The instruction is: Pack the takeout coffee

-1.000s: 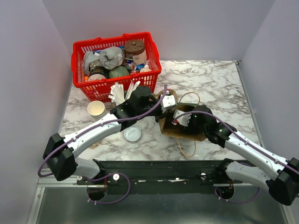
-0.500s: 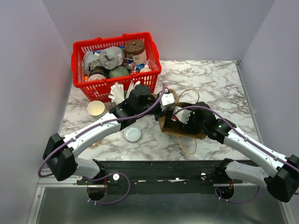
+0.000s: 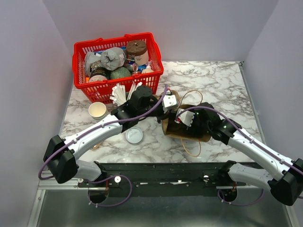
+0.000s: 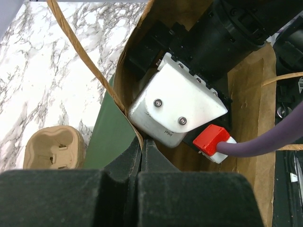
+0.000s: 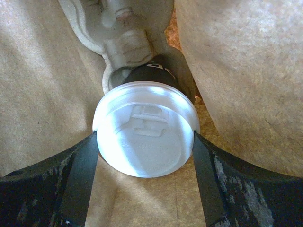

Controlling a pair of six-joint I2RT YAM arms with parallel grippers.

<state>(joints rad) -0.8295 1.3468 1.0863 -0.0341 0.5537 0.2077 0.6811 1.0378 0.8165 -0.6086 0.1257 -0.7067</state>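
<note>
Right wrist view: coffee (image 5: pixel 146 125) is seen lid-on inside bag (image 5: pixel 42 80), w/ brown paper walls close on both sides. R gripper (image 5: pixel 144 139) is clamped on it, the lid rim being touched by one finger on each side. Directly ahead of the cup a grey moulded-pulp piece (image 5: pixel 118 28) is seen, leaving little room beyond. A dark band (image 5: pixel 152 71) w/ white letters is shown betw. lid and pulp piece; lettering is too small to be read. Raised marks are moulded in the lid top, but no words can be made out.

Left wrist view: L gripper (image 4: pixel 142 144) is pinched tight on the bag's rim. The bag mouth is largely filled by the R arm's white camera housing (image 4: pixel 175 106) w/ red plug (image 4: pixel 213 140); small print on the housing can't be read. A pulp carrier (image 4: pixel 54 146) is seen on the marble table (image 4: pixel 57 61), near the bag.

Top view: bag is at centre, entered by the R arm from the right and gripped by the L arm from the left. Red basket (image 3: pixel 94 90), filled w/ goods, is set at rear left. Cup stack (image 3: pixel 98 110) & loose lid (image 3: pixel 134 135) are placed left of the bag, apart from it. Basket labels are not legible.
</note>
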